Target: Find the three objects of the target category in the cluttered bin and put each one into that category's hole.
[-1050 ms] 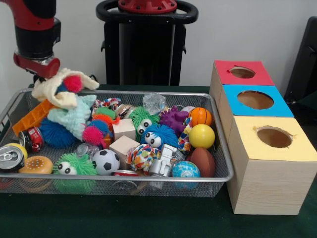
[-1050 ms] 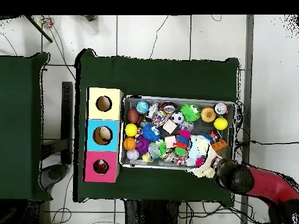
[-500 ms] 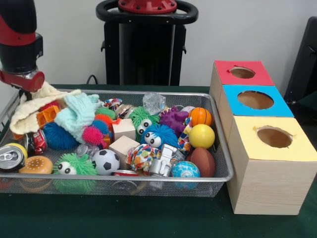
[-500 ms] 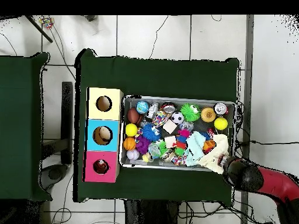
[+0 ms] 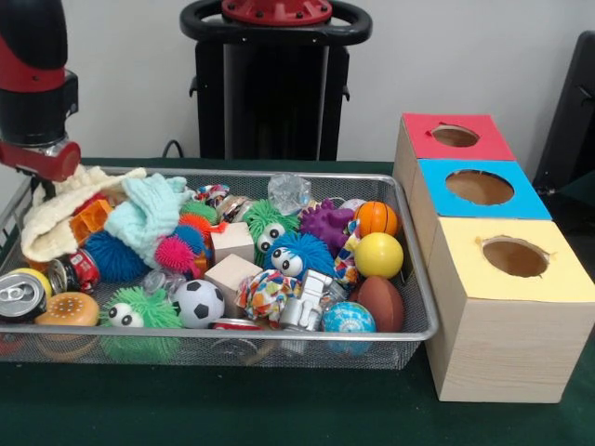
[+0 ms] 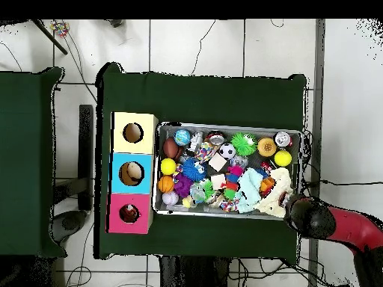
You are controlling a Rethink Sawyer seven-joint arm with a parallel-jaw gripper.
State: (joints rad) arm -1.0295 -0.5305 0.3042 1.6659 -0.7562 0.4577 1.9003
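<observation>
I'm seeing the arm sitting over the left end of the wire bin in the front view, low at the bin's back-left corner. The hand is mostly hiding behind the arm's red collar and the cream cloth, so I cannot tell whether it is open or closed, or gripping anything. The cream cloth is draping over the bin's left end right under the arm, touching the mint cloth beside it.

In the overhead view the arm is hanging at the bin's right-bottom corner, with the cream cloth just beside it.

The bin is sitting on the green bench, packed with toys. Balls are lying scattered: soccer ball at the front rail, yellow ball and basketball at the right end, brown football and globe ball at the front right. Blue fuzzy toy with eyes is sitting mid-bin, a wooden block touching its left side. Soda can is lying at the front left.

The sorting box is standing just right of the bin: red hole, blue hole, yellow hole.
</observation>
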